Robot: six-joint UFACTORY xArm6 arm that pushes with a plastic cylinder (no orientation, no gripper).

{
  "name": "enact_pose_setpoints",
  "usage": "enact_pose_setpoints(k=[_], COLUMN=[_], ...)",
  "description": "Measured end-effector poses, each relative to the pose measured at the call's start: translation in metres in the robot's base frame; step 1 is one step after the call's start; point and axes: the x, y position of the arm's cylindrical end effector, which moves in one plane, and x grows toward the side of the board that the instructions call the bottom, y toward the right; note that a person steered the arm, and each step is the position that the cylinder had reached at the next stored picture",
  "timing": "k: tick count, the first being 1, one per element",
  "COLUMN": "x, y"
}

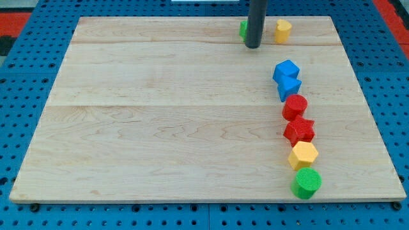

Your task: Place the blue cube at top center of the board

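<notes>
Resting on the wooden board (160,108) near the view's top edge, my tip (253,46) stands right of centre; being a bare rod, it has no jaws to part or close. A green block (243,29) peeks out just behind the rod on its left side, its shape mostly hidden. Right of the rod sits a yellow block (283,30). The blue cube (286,70) lies below and to the right of my tip, apart from it, touching a second blue block (291,87) under it. Down the right side follow a red cylinder (295,107), a red star-like block (299,130), a yellow hexagonal block (303,154) and a green cylinder (307,183).
</notes>
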Motion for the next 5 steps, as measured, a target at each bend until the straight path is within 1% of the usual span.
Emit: enact_pose_setpoints(k=[1, 2, 3, 4, 5], x=[0.022, 0.066, 0.094, 0.093, 0.068], y=[0.070, 0.080, 0.069, 0.019, -0.009])
